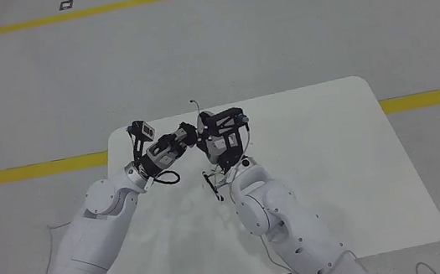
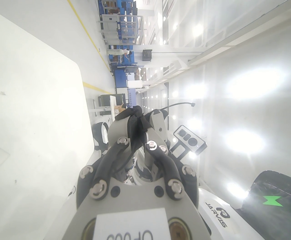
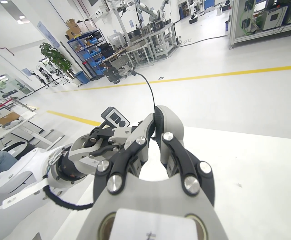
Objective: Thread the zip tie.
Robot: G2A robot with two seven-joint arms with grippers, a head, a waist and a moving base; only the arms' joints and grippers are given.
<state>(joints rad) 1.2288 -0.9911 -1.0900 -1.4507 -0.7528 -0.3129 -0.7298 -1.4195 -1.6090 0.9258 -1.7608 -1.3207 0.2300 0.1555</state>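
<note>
Right gripper: you see the right gripper [image 3: 155, 118] closed to a narrow slit, its ribbed black pads [image 3: 161, 120] pinching the strap of the thin black plastic zip tie [image 3: 151, 91].
Zip tie: the zip tie stands upright in that grip and rises clear of the fingertips. It bends over at the top and ends in its small square head [image 3: 133, 73], which hangs free in the air and touches nothing. The part below the pads is hidden from you.
Left gripper: the left gripper [image 2: 136, 118] has its two grey fingers [image 2: 118, 130] brought together, with dark mesh-like padding [image 2: 134, 113] filling the space between the tips. You cannot tell whether any of the strap is caught there.
Meeting point: in the top view the two grippers sit tip to tip, the left one coming in from the side and the right one from the near side. You cannot tell whether they touch.
Table: both grippers are above the white table with rounded corners [image 1: 334, 163], over its far left part, and do not rest on it.
Floor: a yellow line [image 1: 30, 172] crosses the pale floor on either side of the table.
</note>
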